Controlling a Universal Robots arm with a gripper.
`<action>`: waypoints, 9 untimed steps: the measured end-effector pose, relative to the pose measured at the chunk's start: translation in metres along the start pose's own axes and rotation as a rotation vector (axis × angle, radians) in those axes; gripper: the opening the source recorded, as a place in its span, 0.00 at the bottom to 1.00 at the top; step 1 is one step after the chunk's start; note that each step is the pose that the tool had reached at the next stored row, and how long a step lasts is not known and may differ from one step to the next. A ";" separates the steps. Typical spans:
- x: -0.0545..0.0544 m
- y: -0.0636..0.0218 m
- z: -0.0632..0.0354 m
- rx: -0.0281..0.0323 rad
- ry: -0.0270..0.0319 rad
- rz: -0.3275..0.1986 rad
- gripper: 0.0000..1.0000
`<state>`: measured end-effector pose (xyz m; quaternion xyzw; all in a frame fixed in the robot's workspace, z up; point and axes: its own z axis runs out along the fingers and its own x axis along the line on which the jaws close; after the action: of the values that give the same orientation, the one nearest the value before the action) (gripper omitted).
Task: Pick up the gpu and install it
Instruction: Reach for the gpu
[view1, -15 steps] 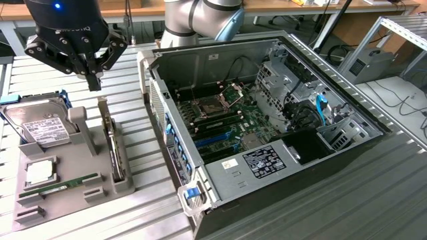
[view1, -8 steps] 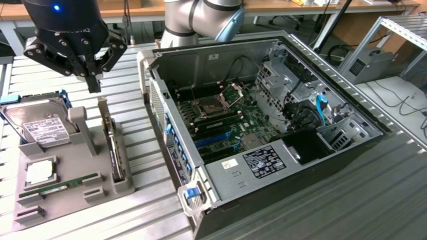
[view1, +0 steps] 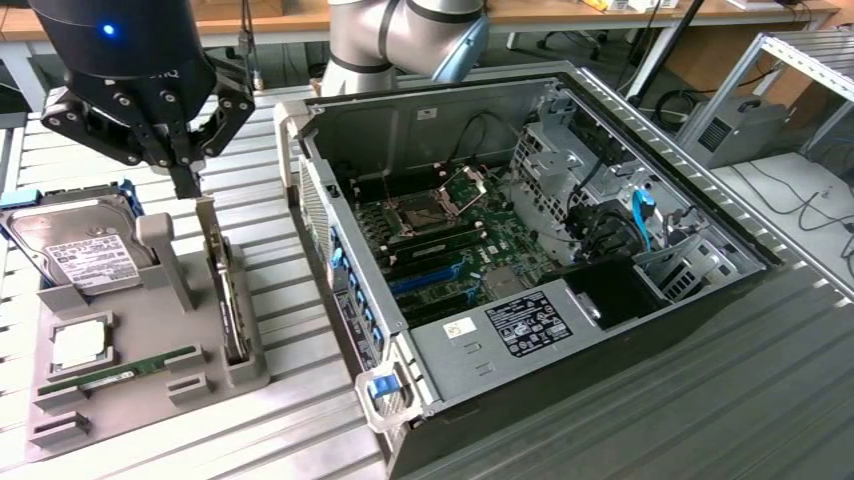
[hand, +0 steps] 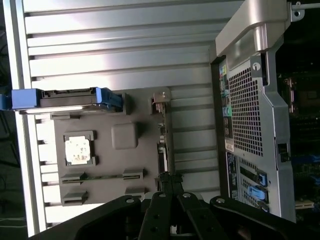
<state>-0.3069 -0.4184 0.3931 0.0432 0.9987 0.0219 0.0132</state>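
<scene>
My gripper (view1: 188, 186) hangs over the grey holder tray (view1: 134, 390). Its fingers are drawn together to a narrow point at the upper end of the gpu (view1: 227, 295). The tips look close to the card's top edge in both views, but they are shut on nothing, and I am not holding that edge.

The gpu stands on its long edge in a slot along the tray edge nearest the computer case (view1: 534, 335). The end I am at points to the tray's far corner on that side. It has not been lifted: its lower edge sits down in the slot, and the slot's grey end block rises at its near end.

So the work is at its start. The grasp, the lift, the carry over the case wall and the seating are all left. The case lies open on its side just beside the tray, with the motherboard (view1: 447, 235) bare and its blue slots (view1: 427, 275) unfilled, so nothing is installed yet.

The card looks thin and flat — little more than a dark blade from above — with a pale metal strip at the end under my fingers. The hard drive (view1: 80, 255) sits well apart from it, at the tray's opposite far corner.
</scene>
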 end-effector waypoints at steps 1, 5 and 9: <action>0.000 -0.0016 -0.0001 0.0000 0.0000 0.000 0.11; 0.001 -0.0080 -0.0005 0.0001 0.0001 0.000 0.11; 0.003 -0.0155 -0.0008 0.0000 0.0000 0.000 0.11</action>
<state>-0.3116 -0.4336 0.3931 0.0432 0.9987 0.0219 0.0132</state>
